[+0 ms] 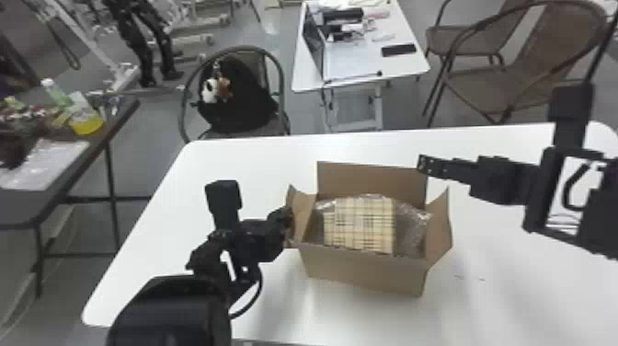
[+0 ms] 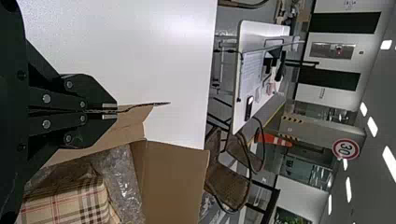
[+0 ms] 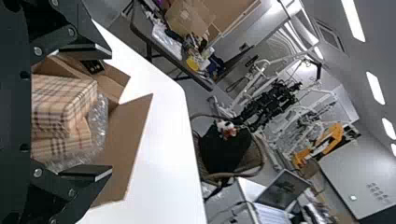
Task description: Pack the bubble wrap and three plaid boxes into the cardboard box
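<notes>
Left gripper: pinched shut on flap, probably steadying the box
Right gripper: wide open, empty
Plaid boxes: inside, amid bubble wrap (cushioning, presumably)

head view: high, forward and down over the counter. left wrist view: close, across toward the brown chair. right wrist view: close, across toward the black bag. shared by all: cardboard box.

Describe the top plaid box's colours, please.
The top box is tan, lined black, white and red, clearest in the left wrist view.
</notes>
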Robot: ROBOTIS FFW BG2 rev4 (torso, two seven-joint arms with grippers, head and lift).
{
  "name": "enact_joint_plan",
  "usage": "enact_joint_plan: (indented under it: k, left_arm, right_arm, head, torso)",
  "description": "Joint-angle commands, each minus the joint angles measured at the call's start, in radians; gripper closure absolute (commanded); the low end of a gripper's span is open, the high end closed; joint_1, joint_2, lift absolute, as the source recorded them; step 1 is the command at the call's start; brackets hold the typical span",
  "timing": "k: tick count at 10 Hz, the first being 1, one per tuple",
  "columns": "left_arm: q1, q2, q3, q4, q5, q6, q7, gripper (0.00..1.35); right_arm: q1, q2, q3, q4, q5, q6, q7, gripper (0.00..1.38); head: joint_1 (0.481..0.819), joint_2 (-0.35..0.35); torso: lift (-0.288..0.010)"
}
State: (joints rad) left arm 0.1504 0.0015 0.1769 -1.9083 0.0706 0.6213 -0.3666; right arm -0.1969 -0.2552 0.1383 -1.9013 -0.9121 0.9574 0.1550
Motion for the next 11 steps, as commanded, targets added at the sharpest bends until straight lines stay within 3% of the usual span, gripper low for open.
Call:
enact_joint_plan:
  k: [1, 2, 3, 4, 5, 7, 9, 11]
  left_arm:
    - [0.0, -0.004, -0.001, 0.0, 0.0, 0.0, 0.0, 1.22]
    - [-0.002, -0.004, 0.001, 0.0, 0.0, 0.0, 0.0, 1.22]
    - [0.001, -0.004, 0.007, 0.0, 0.002, -0.002, 0.0, 1.22]
    - [0.005, -0.004, 0.009, -0.002, 0.005, -0.005, 0.0, 1.22]
    - [0.006, -0.004, 0.013, -0.002, 0.009, -0.008, 0.0, 1.22]
    - [0.014, -0.004, 0.023, -0.002, 0.018, -0.015, 0.0, 1.22]
    - [0.018, -0.004, 0.03, -0.002, 0.023, -0.018, 0.0, 1.22]
    - [0.014, -0.004, 0.033, -0.003, 0.028, -0.018, 0.002, 1.22]
  right_arm:
    - [0.019, -0.029, -0.045, -0.093, 0.185, -0.031, 0.032, 0.16]
    - [0.083, -0.038, -0.078, -0.156, 0.404, -0.177, 0.101, 0.16]
    - [0.175, -0.027, -0.124, -0.191, 0.57, -0.332, 0.109, 0.16]
    - [0.241, -0.001, -0.193, -0.17, 0.628, -0.41, 0.135, 0.16]
    - [0.313, 0.011, -0.238, -0.122, 0.653, -0.552, 0.152, 0.16]
    - [0.479, 0.06, -0.255, -0.075, 0.673, -0.798, -0.04, 0.16]
    - [0.554, 0.111, -0.302, -0.018, 0.74, -0.884, -0.065, 0.16]
    - [0.59, 0.102, -0.309, 0.057, 0.763, -0.913, -0.065, 0.16]
  head:
    - [0.695, 0.216]
    - [0.695, 0.184]
    - [0.695, 0.167]
    - [0.695, 0.114]
    - [0.695, 0.068]
    - [0.695, -0.007]
    - [0.695, -0.047]
    - [0.695, -0.078]
  torso:
    - [-0.092]
    - [-0.092]
    - [-0.092]
    - [-0.092]
    - [-0.092]
    - [-0.092]
    - [-0.092]
    - [-0.092]
